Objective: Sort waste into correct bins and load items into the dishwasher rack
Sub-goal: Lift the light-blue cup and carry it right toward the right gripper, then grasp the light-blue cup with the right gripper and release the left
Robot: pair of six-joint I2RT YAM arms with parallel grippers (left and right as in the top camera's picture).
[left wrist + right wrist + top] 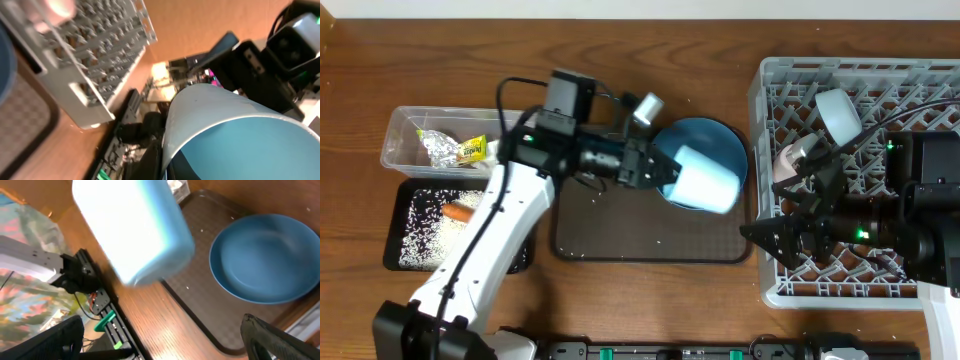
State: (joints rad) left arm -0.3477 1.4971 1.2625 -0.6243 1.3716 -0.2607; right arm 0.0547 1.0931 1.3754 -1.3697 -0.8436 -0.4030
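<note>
Flanking the cup (pixel 705 180): blue plate (pixel 715 135), rack (pixel 860 68).

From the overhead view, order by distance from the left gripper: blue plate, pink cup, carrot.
1. blue plate, beside the left gripper holding the cup.
2. pink cup, right, in the rack.
3. carrot, far left, in the black tray.

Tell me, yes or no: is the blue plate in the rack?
No, the blue plate rests on the brown tray, outside the grey rack.
</note>
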